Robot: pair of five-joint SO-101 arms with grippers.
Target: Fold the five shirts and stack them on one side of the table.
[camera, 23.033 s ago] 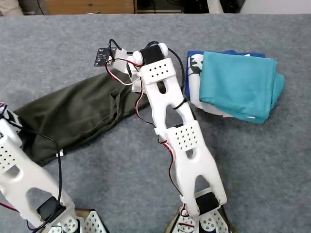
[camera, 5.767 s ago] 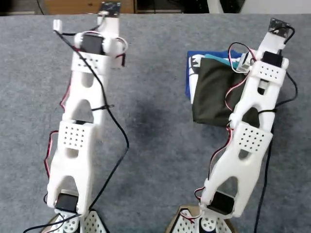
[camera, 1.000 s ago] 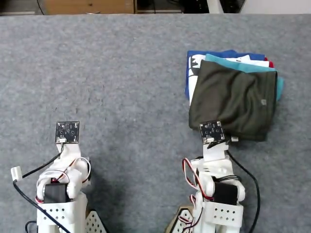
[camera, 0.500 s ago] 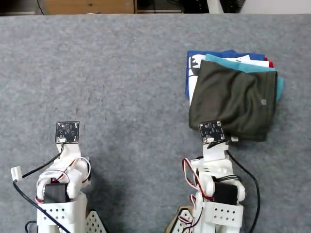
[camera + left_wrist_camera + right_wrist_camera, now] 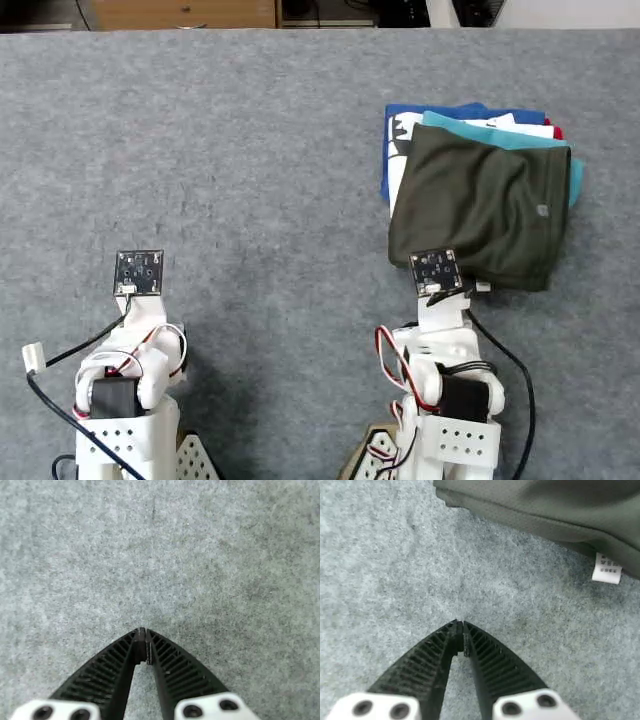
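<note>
A folded dark olive shirt lies on top of a stack at the table's right side. Teal, white, blue and red shirt edges peek out under it. The olive shirt's near hem and its white label lie just beyond my right gripper, which is shut with nothing in it over bare carpet. My left gripper is shut and empty too. Both arms are folded back at the near edge, the left arm and the right arm.
The table is covered in grey carpet-like cloth. A wooden cabinet stands beyond the far edge.
Earlier, the arms were stretched out and the olive shirt went from lying spread at the left onto the stack. Over the last second nothing has moved.
</note>
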